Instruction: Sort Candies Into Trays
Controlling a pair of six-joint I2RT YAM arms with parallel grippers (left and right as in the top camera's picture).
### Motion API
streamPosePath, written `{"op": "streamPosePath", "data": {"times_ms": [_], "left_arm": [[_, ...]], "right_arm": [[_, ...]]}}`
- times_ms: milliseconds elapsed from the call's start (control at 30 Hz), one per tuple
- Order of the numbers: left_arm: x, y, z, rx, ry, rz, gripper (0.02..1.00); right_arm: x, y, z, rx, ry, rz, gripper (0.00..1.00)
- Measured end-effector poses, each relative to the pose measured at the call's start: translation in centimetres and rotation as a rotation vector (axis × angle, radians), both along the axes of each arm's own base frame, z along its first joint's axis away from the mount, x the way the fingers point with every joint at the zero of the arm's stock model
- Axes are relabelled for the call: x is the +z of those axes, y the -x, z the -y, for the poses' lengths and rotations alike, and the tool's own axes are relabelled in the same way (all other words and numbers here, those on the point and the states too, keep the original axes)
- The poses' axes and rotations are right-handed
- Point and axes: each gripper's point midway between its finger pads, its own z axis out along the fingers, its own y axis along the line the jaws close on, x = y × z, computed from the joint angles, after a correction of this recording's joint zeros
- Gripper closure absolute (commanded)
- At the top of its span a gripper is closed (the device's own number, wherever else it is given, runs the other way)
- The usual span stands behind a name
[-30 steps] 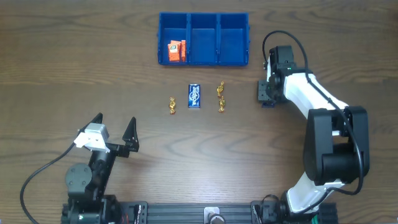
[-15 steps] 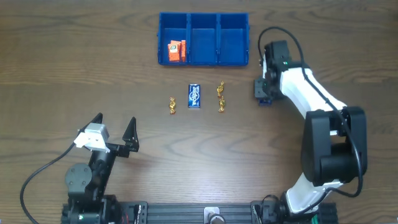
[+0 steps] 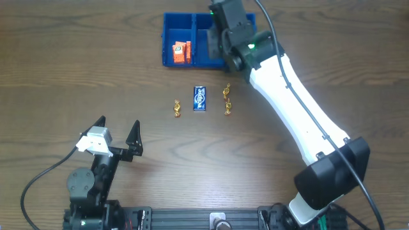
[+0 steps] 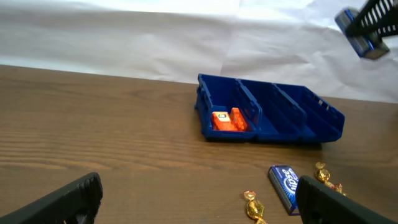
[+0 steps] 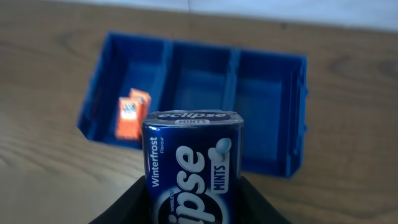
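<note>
Right jaws clenched on blue rectangular mint tin (image 5: 193,168), held high near blue three-compartment plastic tray (image 5: 297,118) at far edge of brown wooden desk (image 3: 64,76). Left jaws released, above near-left corner.

Tray (image 3: 181,27) half behind right arm (image 3: 287,89)
</note>
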Motion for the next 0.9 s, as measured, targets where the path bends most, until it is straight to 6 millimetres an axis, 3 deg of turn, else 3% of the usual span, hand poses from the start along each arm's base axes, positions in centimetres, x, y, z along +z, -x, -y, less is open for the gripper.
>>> {"op": "streamPosePath", "data": {"times_ms": [100,233,400,533,600,900], "left_arm": [[0.0,0.0,0.0,0.000,0.000,0.000,0.020],[0.0,0.0,0.0,0.000,0.000,0.000,0.020],[0.0,0.0,0.0,0.000,0.000,0.000,0.020],[0.0,0.0,0.0,0.000,0.000,0.000,0.020],[0.0,0.0,0.0,0.000,0.000,0.000,0.020],[0.0,0.0,0.0,0.000,0.000,0.000,0.020]], "right_arm": [[1.0,-1.4,-1.0,-0.043,-0.018,0.049,0.776],[-0.3,-3.3,-2.1,-0.074,-0.022,0.052,0.776],[-4.9,-5.6,-3.3,-0.089,0.013,-0.004,0.776],[-8.8,-6.1,-3.6,-0.089,0.051,-0.064,0.776],[-9.7,-6.2,-3.6,-0.091,0.062,-0.077,0.776],[-9.8,-7.1,-3.7,-0.109,0.061,-0.045,0.776]]}}
